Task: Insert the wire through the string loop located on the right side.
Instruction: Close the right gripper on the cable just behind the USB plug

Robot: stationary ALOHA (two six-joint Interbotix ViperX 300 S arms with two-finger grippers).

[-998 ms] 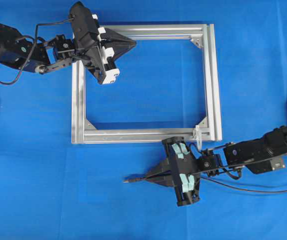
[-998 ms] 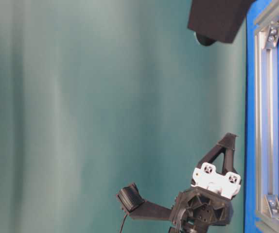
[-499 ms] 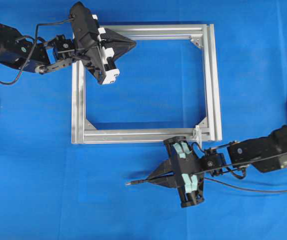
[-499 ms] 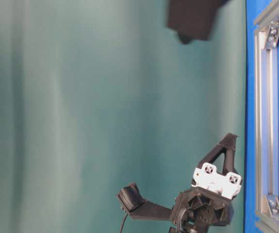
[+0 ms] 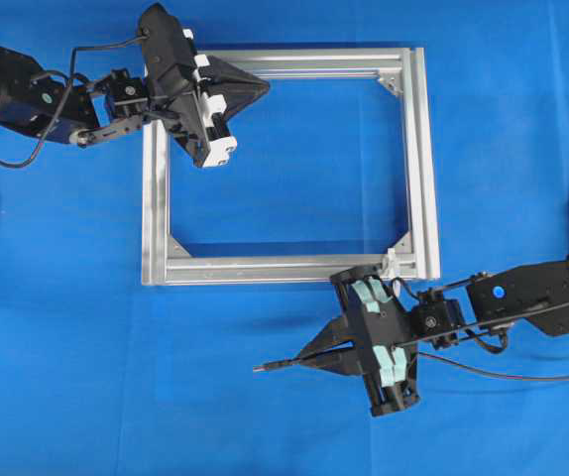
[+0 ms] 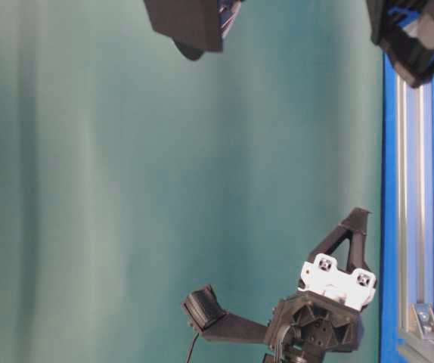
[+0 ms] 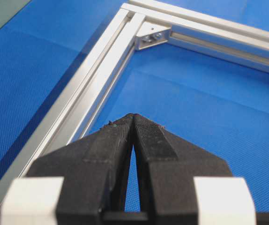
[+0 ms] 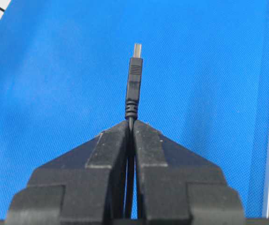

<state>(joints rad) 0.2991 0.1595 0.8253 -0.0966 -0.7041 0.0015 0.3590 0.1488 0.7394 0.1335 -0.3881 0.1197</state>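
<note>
My right gripper [image 5: 302,361] is shut on the thin black wire [image 5: 503,376], just in front of the frame's front right corner. The plug tip [image 5: 262,368] sticks out to the left past the fingertips. In the right wrist view the plug [image 8: 134,82] stands straight out of the shut gripper [image 8: 131,123] over blue cloth. The whitish string loop [image 5: 391,261] stands at the frame's front right corner, right beside the gripper's body and behind its fingertips. My left gripper [image 5: 265,87] is shut and empty over the frame's back left corner, its tips [image 7: 133,116] meeting.
A rectangular aluminium frame [image 5: 265,268] lies flat on the blue cloth, with silver corner brackets [image 7: 152,37]. The wire trails right along the right arm [image 5: 532,297]. In the table-level view the left gripper [image 6: 355,218] hangs near the frame rail [image 6: 413,189].
My right gripper has risen a little, with the wire's plug carried along. The left arm has stayed still.
</note>
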